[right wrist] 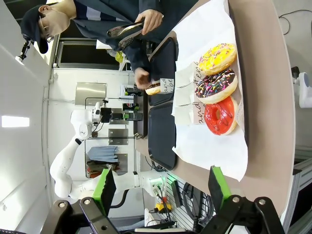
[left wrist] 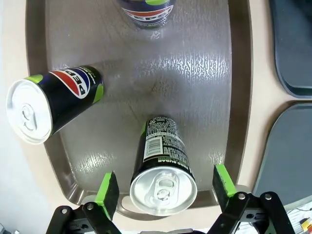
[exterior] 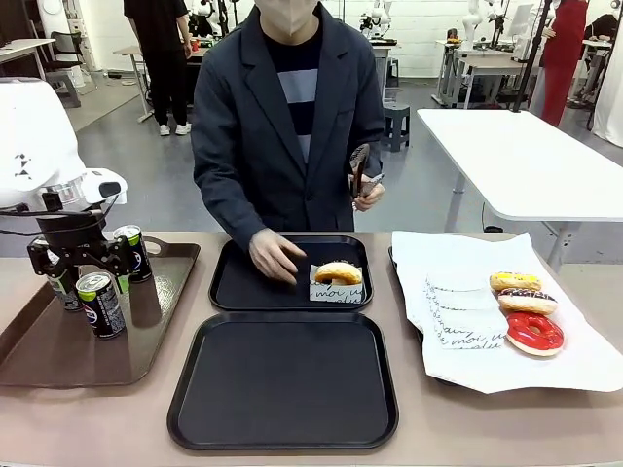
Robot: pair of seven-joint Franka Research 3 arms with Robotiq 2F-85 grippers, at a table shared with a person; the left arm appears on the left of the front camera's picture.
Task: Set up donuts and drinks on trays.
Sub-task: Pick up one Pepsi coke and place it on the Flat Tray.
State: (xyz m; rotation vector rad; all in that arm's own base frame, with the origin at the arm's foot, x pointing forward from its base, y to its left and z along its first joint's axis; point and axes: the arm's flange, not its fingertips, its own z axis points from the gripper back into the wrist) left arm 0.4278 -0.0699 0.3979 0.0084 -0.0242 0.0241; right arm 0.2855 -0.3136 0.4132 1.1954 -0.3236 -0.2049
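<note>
Left gripper (left wrist: 165, 189) is spread wide, one green pad on each side of a slim dark drink can with a silver top (left wrist: 163, 165). There are gaps on both sides, so it's not gripping. That can stands on a brown rectangular plastic tray (left wrist: 204, 73) with two more cans (left wrist: 53, 109) close by.

Right gripper (right wrist: 161, 185) is wide open too, with nothing in it.

In the middle sit two square black plastic trays (exterior: 282, 428). The far one carries a tan-glazed donut in a white script sleeve (exterior: 338, 274), with a person's hand (exterior: 275, 258) just beside it. Three more donuts (exterior: 527, 301) lie on white paper (exterior: 438, 263) off to the right.

Left claw (left wrist: 165, 187) points down, spread wide; right claw (right wrist: 161, 184), rolled sideways, spread too.
</note>
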